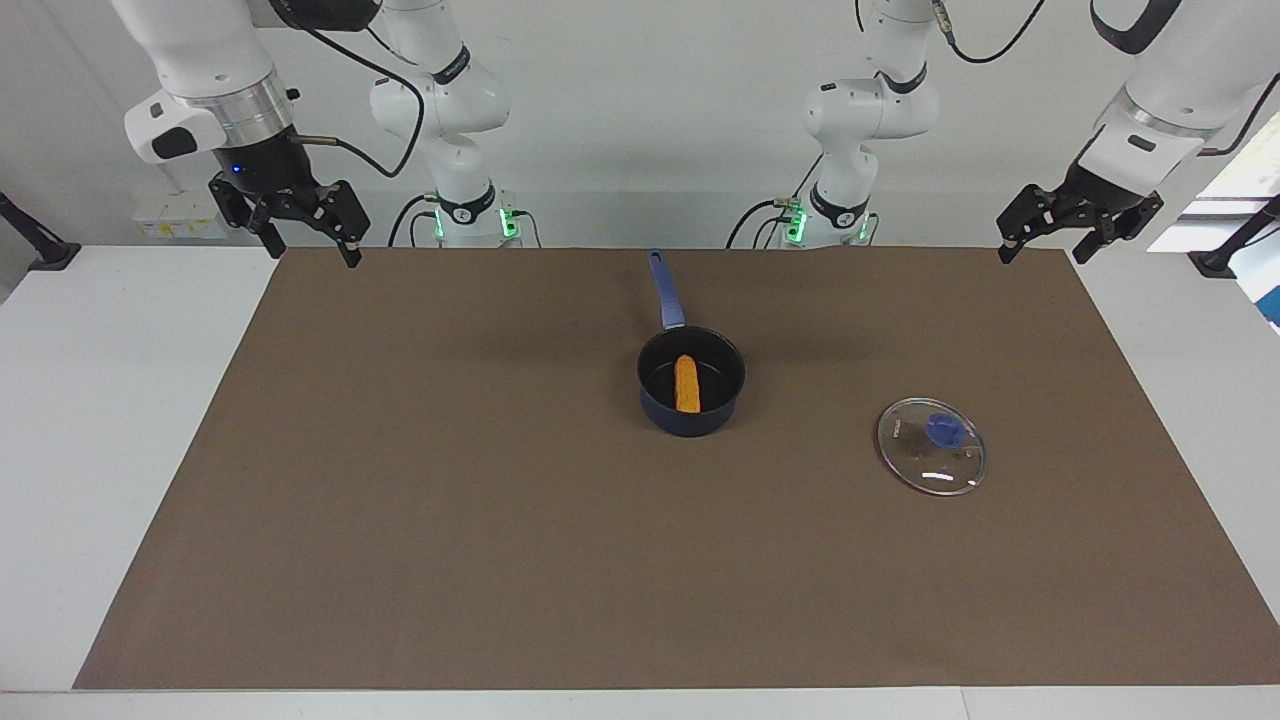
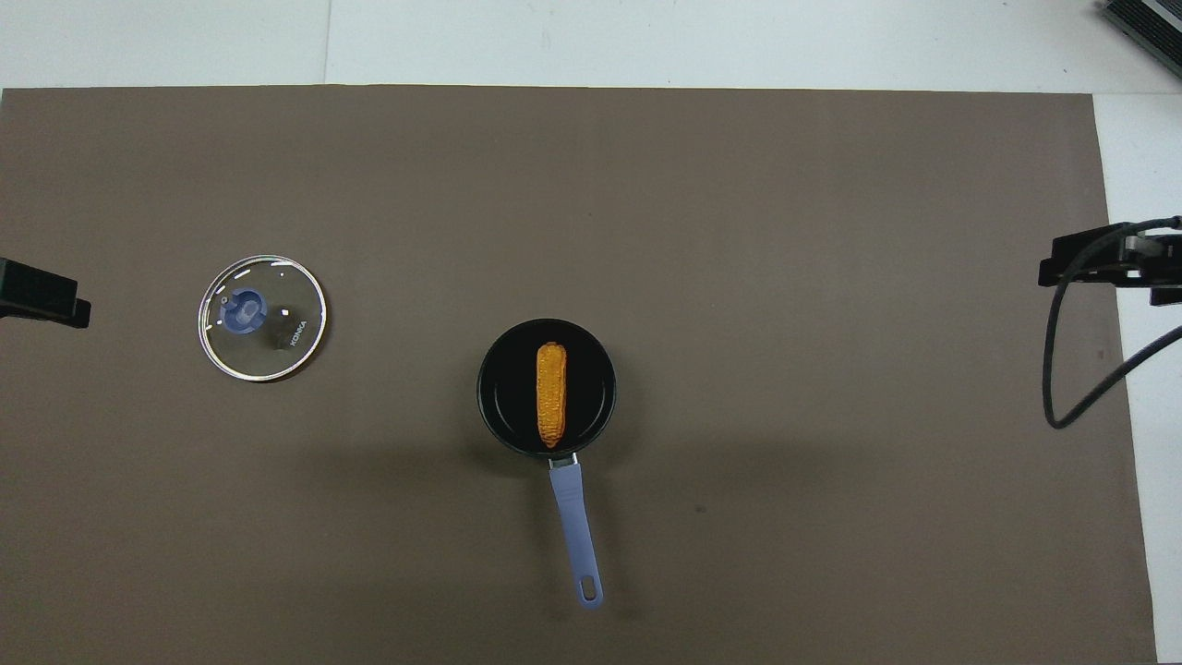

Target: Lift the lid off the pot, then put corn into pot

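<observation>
The dark blue pot [image 1: 690,420] stands in the middle of the brown mat, its long handle [image 1: 667,290] pointing toward the robots. The orange-yellow corn [image 1: 687,384] lies inside it on the black bottom. The glass lid [image 1: 935,458] with its blue knob lies flat on the mat, beside the pot toward the left arm's end and slightly farther from the robots. My left gripper [image 1: 1045,250] hangs open and empty above the middle of the mat's edge at its own end. My right gripper [image 1: 312,245] hangs open and empty above the middle of the edge at its own end. The overhead view shows the pot [image 2: 489,397], corn [image 2: 551,394] and lid [image 2: 277,342].
The brown mat [image 1: 400,500] covers most of the white table [image 1: 100,400]. The left gripper's tip [image 2: 42,296] and the right gripper [image 2: 1103,263] with its hanging cable [image 2: 1053,369] show at the overhead view's edges.
</observation>
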Controlling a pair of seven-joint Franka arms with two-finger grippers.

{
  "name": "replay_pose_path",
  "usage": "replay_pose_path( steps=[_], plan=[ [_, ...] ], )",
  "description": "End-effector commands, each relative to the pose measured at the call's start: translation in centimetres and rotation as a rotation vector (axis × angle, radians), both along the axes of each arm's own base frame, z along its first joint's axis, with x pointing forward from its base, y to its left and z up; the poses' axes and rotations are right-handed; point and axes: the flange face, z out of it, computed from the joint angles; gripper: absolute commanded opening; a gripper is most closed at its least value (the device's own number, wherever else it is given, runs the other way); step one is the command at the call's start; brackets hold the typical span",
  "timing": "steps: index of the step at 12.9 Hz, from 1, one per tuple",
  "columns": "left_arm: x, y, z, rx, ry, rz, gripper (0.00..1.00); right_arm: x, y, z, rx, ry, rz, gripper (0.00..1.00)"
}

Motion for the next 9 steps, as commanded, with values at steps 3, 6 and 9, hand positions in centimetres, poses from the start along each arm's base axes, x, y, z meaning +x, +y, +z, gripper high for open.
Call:
replay_pose_path(
  steps=[3, 6, 9],
  plan=[
    [-0.5, 0.38, 0.25, -0.001, -0.003, 0.014, 1.0, -1.51, 0.62, 0.21, -0.005, 0.036, 0.046, 1.0],
    [-0.45, 0.21, 0.17, -0.001, -0.001, 0.011, 1.0, -1.5, 0.63, 0.15, -0.005, 0.036, 0.046, 1.0],
    [-0.45, 0.38, 0.17, -0.001, -0.001, 0.014, 1.0, -1.5, 0.63, 0.15, -0.005, 0.036, 0.046, 1.0]
  ],
)
